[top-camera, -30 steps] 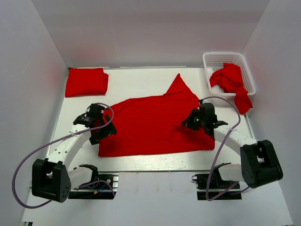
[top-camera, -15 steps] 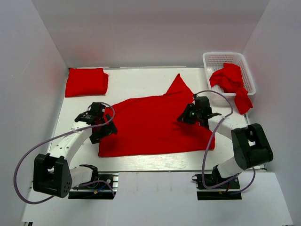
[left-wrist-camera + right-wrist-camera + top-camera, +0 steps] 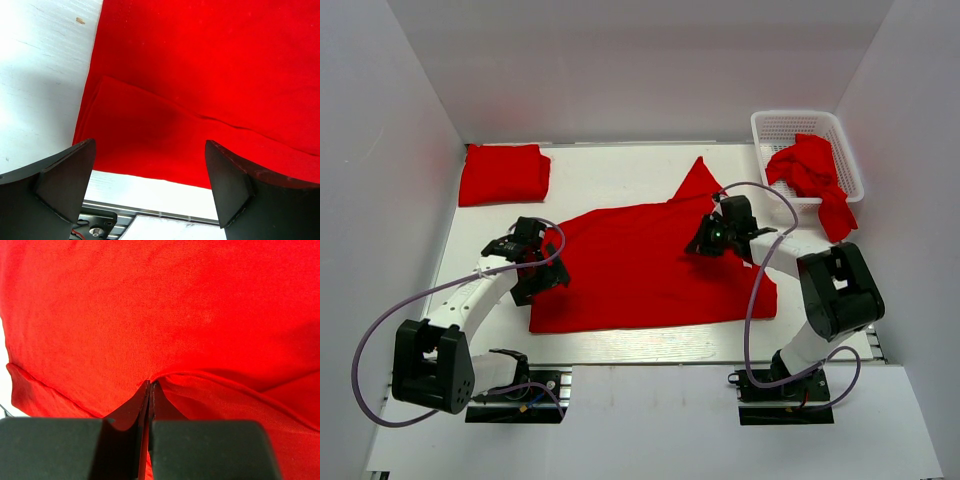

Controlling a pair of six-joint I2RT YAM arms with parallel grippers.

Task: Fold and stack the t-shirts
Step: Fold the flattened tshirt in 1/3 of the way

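One red t-shirt (image 3: 640, 270) lies spread across the middle of the table, with a pointed flap toward the back. My right gripper (image 3: 703, 245) is over its right part, shut on a pinch of the cloth (image 3: 150, 385) where a fold begins. At the shirt's left edge my left gripper (image 3: 542, 280) hovers open; its fingers (image 3: 65, 175) frame the doubled lower-left corner (image 3: 150, 130) without touching it. A folded t-shirt (image 3: 504, 173) rests at the back left. More t-shirts (image 3: 810, 170) lie crumpled in the basket.
The white lattice basket (image 3: 772, 125) stands at the back right, one shirt hanging over its near rim. White walls close in the table on three sides. The metal front rail (image 3: 150, 220) runs just below the shirt's hem.
My right gripper has moved left and slightly toward the back over the shirt, still shut. The left gripper has barely shifted.
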